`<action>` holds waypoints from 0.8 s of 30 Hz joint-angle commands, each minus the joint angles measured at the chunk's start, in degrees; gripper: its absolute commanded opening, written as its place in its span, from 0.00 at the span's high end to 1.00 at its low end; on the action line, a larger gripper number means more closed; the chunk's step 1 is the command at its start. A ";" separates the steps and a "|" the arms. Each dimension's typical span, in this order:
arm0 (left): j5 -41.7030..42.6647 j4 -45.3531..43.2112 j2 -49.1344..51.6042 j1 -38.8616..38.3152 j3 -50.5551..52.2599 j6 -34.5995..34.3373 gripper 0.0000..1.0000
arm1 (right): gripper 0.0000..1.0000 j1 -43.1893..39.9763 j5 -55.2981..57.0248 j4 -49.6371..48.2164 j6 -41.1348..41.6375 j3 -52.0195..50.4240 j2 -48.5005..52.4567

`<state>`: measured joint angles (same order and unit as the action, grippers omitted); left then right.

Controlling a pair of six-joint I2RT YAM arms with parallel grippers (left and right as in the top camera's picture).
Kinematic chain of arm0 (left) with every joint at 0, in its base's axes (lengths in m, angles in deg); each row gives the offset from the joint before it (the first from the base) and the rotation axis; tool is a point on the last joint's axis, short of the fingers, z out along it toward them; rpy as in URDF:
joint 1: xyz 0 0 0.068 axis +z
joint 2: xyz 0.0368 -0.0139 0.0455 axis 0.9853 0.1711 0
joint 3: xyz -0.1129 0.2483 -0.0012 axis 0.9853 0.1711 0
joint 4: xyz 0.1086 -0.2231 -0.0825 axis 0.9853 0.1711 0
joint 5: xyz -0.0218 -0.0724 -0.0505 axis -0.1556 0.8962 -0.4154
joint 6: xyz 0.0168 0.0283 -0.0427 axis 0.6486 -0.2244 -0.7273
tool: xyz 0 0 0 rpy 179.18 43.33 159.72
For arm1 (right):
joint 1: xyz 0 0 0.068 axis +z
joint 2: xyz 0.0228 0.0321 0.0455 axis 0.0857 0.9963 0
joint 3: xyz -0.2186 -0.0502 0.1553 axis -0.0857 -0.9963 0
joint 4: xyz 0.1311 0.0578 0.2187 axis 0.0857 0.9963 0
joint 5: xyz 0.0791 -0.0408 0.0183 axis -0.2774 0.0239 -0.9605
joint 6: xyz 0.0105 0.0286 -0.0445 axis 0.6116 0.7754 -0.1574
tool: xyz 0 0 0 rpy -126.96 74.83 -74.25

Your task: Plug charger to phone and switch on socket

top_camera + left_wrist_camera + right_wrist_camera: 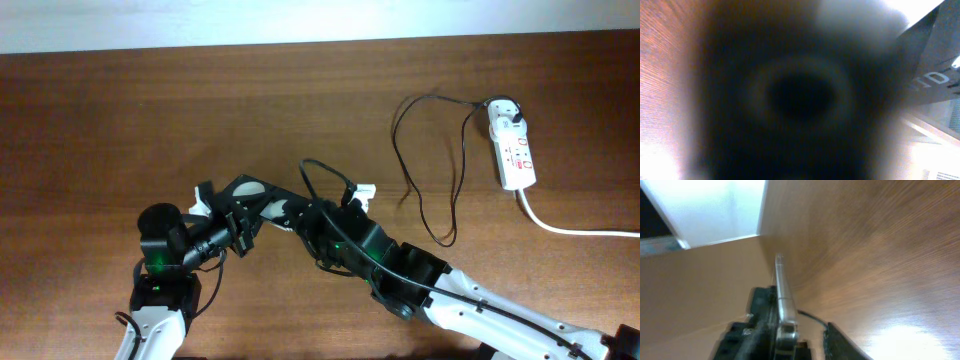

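Black charger beside white socket

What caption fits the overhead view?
Left end effector and right end effector meet at the phone; charger looped beside the socket.

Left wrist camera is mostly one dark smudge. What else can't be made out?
Left wrist: a dark blur fills the middle of the frame, too close to focus.
Overhead: the phone is mostly covered by the left gripper and right gripper; its port is hidden.
Overhead: the charger tip is too small to find.
Overhead: the socket switches are too small to read.
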<state>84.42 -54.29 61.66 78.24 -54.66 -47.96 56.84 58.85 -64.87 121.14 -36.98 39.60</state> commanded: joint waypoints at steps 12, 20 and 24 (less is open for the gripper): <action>-9.75 22.64 -0.33 -6.86 -0.26 26.21 1.00 | 0.01 0.50 22.95 40.50 -8.33 0.15 -0.31; -13.68 14.36 4.55 -10.21 -0.28 26.67 1.00 | 0.01 -22.12 12.55 44.30 -42.34 16.63 -0.24; -11.30 5.38 11.65 -10.80 -0.28 26.67 1.00 | 0.03 -33.86 11.04 38.51 -50.21 21.66 3.93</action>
<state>70.98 -45.63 70.19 68.18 -54.31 -22.41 26.46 71.96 -24.55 77.47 -18.18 40.19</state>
